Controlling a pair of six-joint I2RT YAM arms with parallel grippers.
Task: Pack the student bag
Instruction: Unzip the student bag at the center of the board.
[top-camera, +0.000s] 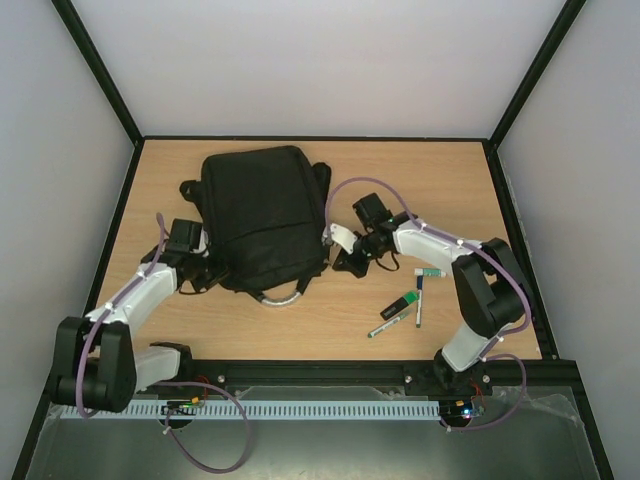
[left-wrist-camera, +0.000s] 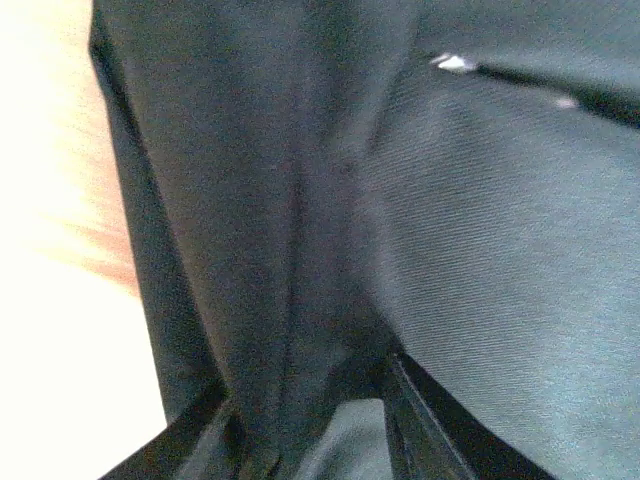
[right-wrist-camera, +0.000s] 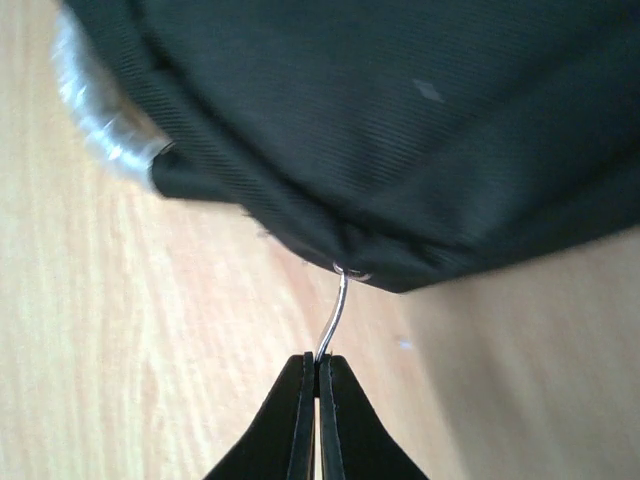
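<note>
The student bag lies flat mid-desk between both arms, the right gripper with jaws pinched on its thin metal zip pull, and the left gripper with jaws slightly apart around a fabric fold, grip unclear.

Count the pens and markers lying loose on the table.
4, all right of the student bag: teal-capped marker farthest back, white pen just nearer, green highlighter beside it, grey pen nearest. The student bag may hide others.
</note>
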